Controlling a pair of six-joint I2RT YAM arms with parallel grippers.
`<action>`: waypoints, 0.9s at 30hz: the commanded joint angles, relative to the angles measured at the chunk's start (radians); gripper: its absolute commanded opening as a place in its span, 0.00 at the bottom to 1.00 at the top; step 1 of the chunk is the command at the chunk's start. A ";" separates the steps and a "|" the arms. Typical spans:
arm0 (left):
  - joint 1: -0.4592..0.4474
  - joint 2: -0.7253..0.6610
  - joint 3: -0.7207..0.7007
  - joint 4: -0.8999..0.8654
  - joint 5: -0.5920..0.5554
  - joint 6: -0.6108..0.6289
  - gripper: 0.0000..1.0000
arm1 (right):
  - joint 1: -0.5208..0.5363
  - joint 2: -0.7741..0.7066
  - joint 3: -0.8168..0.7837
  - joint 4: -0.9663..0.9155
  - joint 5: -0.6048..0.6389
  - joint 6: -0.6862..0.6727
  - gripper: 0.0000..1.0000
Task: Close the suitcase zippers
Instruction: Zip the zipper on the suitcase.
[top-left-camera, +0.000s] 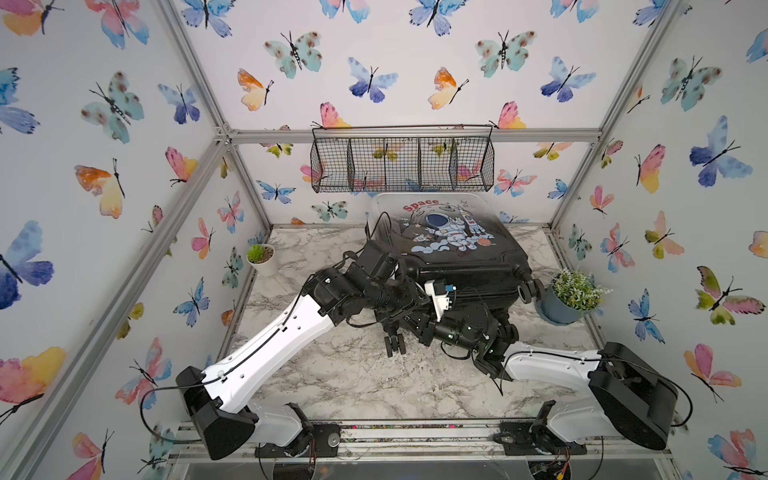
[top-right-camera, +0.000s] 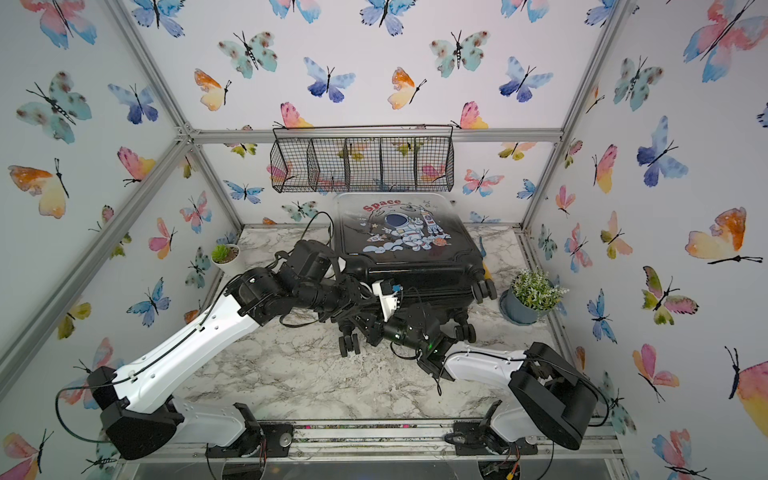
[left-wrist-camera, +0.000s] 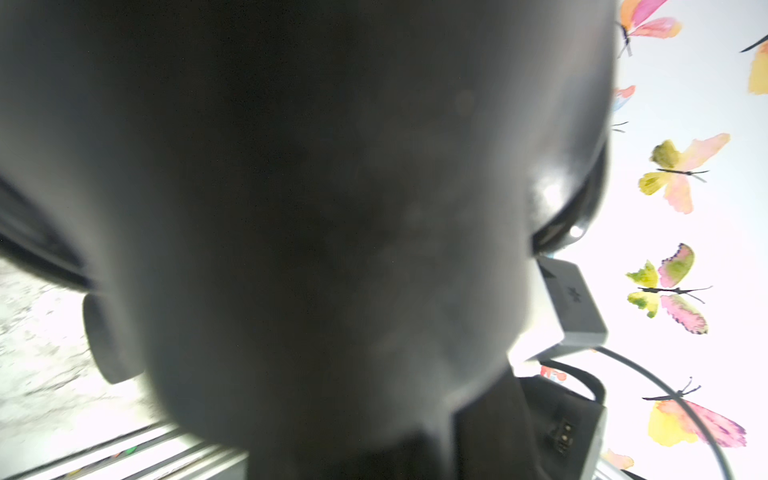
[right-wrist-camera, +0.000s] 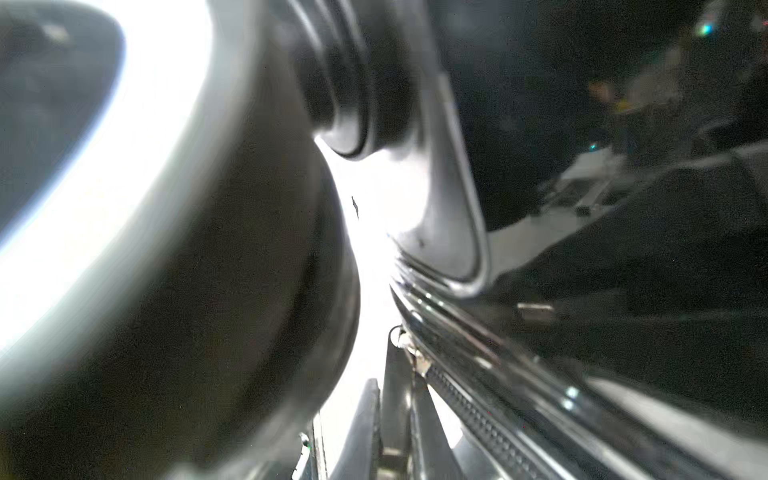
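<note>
The suitcase (top-left-camera: 449, 245) lies print-up at the back of the marble surface (top-left-camera: 353, 374), so I'd have the closed right fingers (right-wrist-camera: 392, 374) draw steadily along its zipper track (right-wrist-camera: 486, 419), following the rim, while the left fingers, hidden against the shell so I can't tell their state, brace it.

Front tabletop (top-left-camera: 353, 374) open, suitcase (top-left-camera: 465, 262) fills rear

Suitcase (top-left-camera: 449, 249) on tbl (top-left-camera: 353, 374), potted plant (top-left-camera: 575, 293) just R.

Top views high, steeply down over whole table (top-left-camera: 353, 374); wrist views tight against the suitcase (left-wrist-camera: 291, 166).
</note>
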 joint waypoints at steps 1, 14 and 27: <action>-0.064 0.004 -0.003 0.400 0.245 0.077 0.00 | 0.014 -0.082 0.082 0.190 -0.101 -0.027 0.02; 0.021 -0.022 -0.055 0.307 0.234 0.171 0.00 | 0.009 -0.402 0.139 -0.944 0.193 -0.426 0.51; 0.066 0.021 -0.132 0.148 0.141 0.356 0.04 | -0.175 -0.432 0.502 -1.499 0.316 -0.491 0.71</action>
